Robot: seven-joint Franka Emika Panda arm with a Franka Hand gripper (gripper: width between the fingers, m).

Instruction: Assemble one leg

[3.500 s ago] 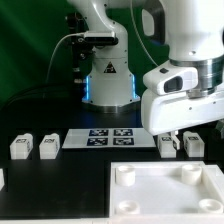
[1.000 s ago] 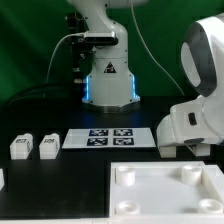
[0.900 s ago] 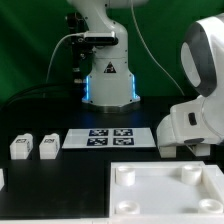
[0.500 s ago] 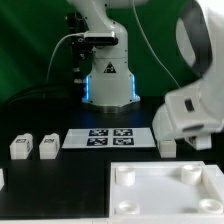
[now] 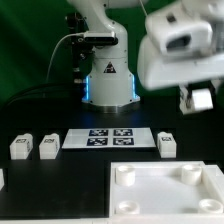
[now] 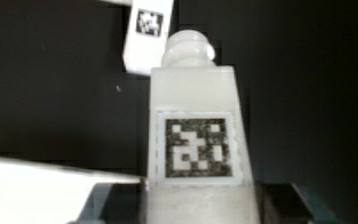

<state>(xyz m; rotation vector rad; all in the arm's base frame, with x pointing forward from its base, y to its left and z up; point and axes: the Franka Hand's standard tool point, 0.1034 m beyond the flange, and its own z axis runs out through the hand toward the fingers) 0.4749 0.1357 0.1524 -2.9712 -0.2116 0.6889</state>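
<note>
My gripper [image 5: 199,99] is raised above the table at the exterior view's right and is shut on a leg [image 5: 203,98], a white blocky peg with a tag mark. In the wrist view the held leg [image 6: 197,115] stands between the dark fingers [image 6: 119,203], tag face toward the camera, its rounded peg end pointing away from the gripper [image 6: 197,203]. A second leg [image 5: 166,143] lies on the table below; it also shows in the wrist view [image 6: 147,36]. Two more legs [image 5: 20,147] [image 5: 47,146] lie at the exterior view's left.
The white square tabletop [image 5: 165,195] with round corner sockets lies in front; its corner shows in the wrist view [image 6: 25,185]. The marker board [image 5: 110,137] lies mid-table. The arm's base [image 5: 108,75] stands behind it.
The gripper was low over the two legs at the exterior view's right. It has risen with one leg in it; the other leg stays on the table.
</note>
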